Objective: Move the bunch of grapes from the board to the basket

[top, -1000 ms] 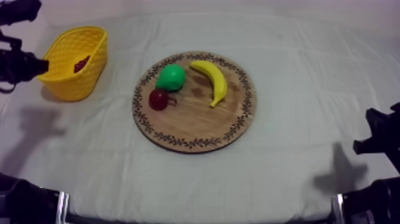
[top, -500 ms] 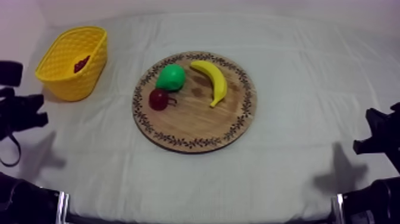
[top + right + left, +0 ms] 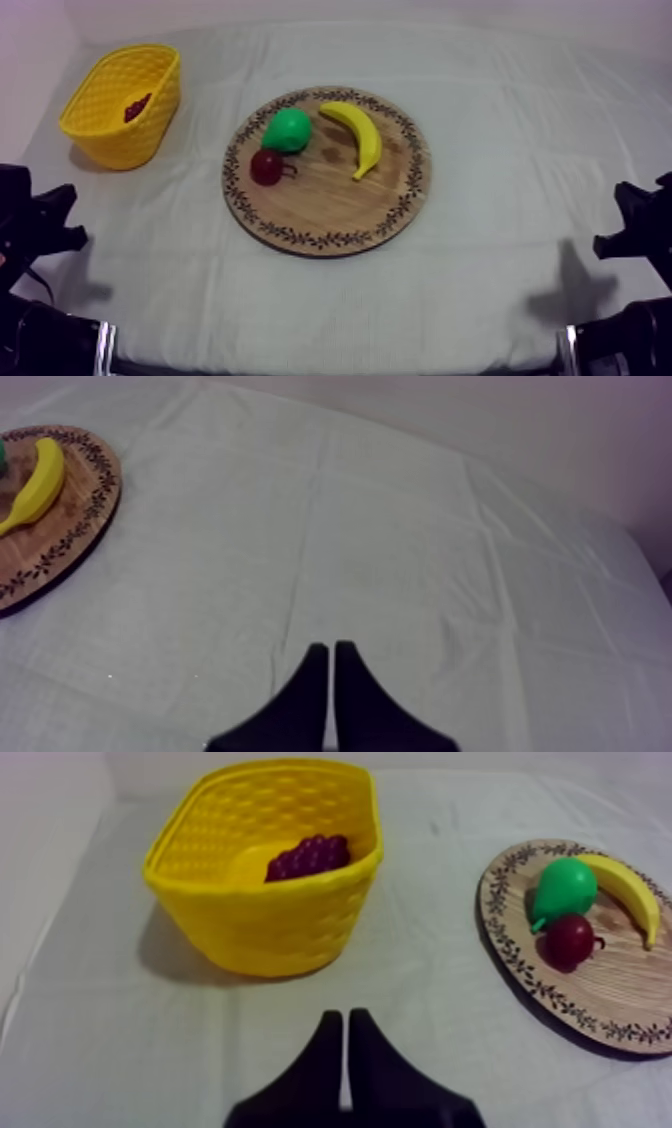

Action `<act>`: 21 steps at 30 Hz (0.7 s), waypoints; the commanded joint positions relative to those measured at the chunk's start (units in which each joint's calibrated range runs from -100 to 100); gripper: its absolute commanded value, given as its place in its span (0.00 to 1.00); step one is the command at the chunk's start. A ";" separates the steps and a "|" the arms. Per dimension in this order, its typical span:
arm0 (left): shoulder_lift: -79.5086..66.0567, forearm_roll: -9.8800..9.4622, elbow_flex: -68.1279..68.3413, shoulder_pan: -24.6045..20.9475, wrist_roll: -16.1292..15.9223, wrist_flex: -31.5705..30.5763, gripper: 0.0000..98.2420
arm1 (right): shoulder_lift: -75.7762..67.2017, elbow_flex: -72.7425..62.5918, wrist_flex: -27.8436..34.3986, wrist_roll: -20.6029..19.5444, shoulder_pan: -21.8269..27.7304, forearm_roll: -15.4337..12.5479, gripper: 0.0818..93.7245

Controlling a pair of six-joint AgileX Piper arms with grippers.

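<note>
The purple bunch of grapes (image 3: pixel 308 855) lies inside the yellow basket (image 3: pixel 265 922), which stands at the far left of the table (image 3: pixel 120 105); the grapes (image 3: pixel 137 106) show as a dark patch in it. My left gripper (image 3: pixel 345 1018) is shut on nothing, its fingers together as a narrow wedge, on the near side of the basket and clear of it. In the top view it sits low at the left edge (image 3: pixel 58 218). My right gripper (image 3: pixel 331 648) is shut and empty over bare cloth, low at the right edge (image 3: pixel 622 228).
The round wooden board (image 3: pixel 330 210) lies mid-table with a green pear (image 3: pixel 287 130), a banana (image 3: pixel 355 135) and a small red fruit (image 3: pixel 267 167) on it. Cloth lies bare between basket and board and to the right of the board (image 3: pixel 60 536).
My left arm has drawn back from beside the basket at the upper left down to the lower left edge. The right arm and the fruit have not moved.
</note>
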 commanded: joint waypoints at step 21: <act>-7.81 -0.70 2.66 -0.67 6.98 -5.45 0.00 | 0.00 -0.04 0.00 -0.03 0.02 0.03 0.00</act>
